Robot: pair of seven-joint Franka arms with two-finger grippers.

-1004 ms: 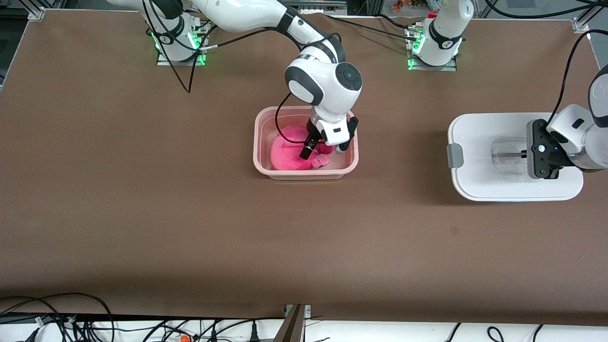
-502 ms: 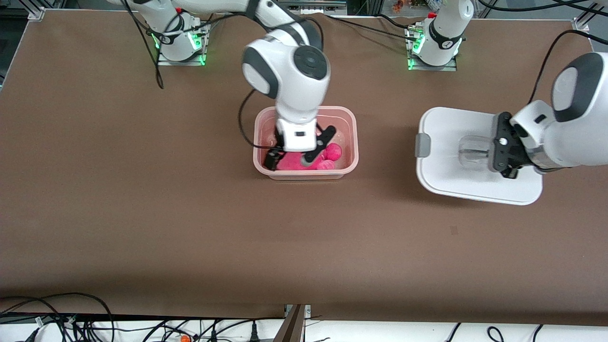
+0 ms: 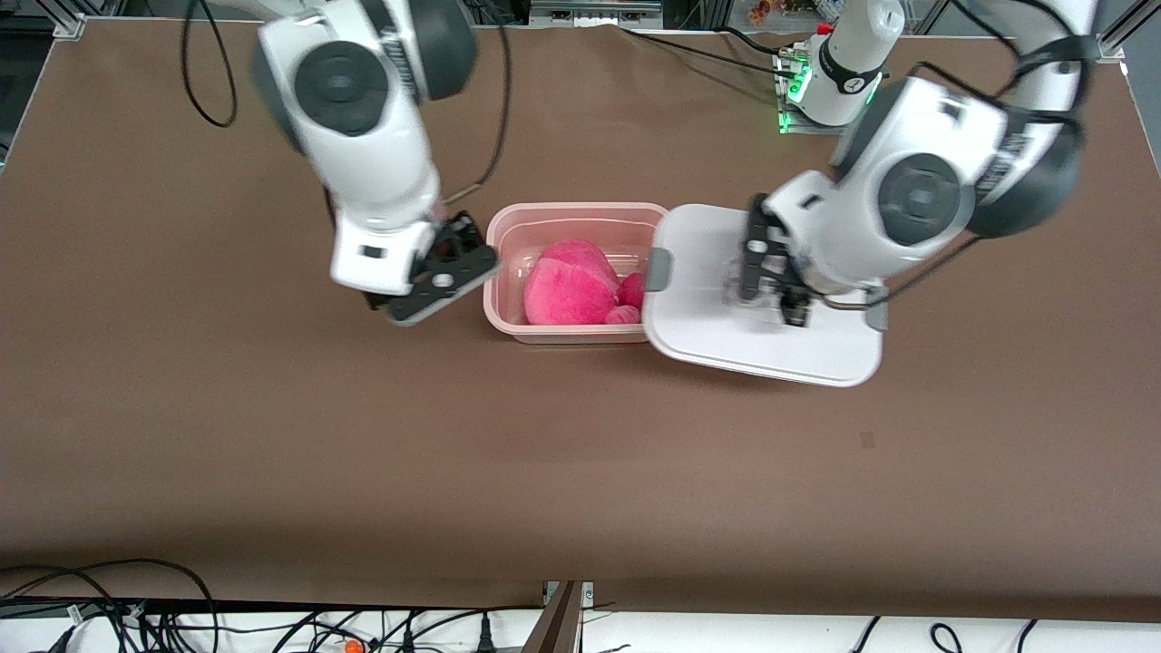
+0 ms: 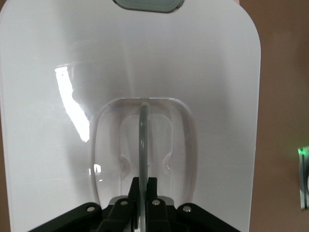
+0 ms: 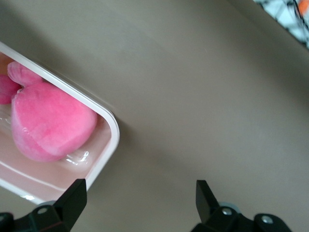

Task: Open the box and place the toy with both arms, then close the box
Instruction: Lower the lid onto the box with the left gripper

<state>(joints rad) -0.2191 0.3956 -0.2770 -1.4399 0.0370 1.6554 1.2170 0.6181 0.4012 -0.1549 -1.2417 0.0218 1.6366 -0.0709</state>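
Front view: translucent pinkish plastic tub of the box [image 3: 580, 337] sits open mid-table; bright pink rounded plush toy [image 3: 570, 284] lies inside it, toward the front-camera wall.
Toy: placing step looks done; nothing grips it. Right wrist view shows it [image 5: 48, 126] resting against the tub's rounded corner [image 5: 112, 135].
Lid: white rounded-rectangular lid [image 3: 707, 317] with grey side clips hangs tilted in the air, one clip end [image 3: 658, 269] overlapping the tub rim at the left arm's end.
Left gripper [image 3: 767, 288]: fingers clamped on the lid's clear recessed centre handle [image 4: 143, 140]; central hold probably chosen so the lid balances while carried.
Right gripper [image 3: 437, 283]: jaws spread, empty, over bare table beside the tub at the right arm's end; likely clear of the opening so the lid can pass.
Stage (judgement): closing phase; lid not yet centred or level over the tub.
Next need: level the lid, align all four edges, then press down.
Obstacles: toy's top may stand near rim height, cannot tell. Right gripper is held high, well clear of the tub's end wall.
Surroundings: brown table cover [image 3: 580, 472]; loose cables [image 3: 109, 608] along the front-camera edge.
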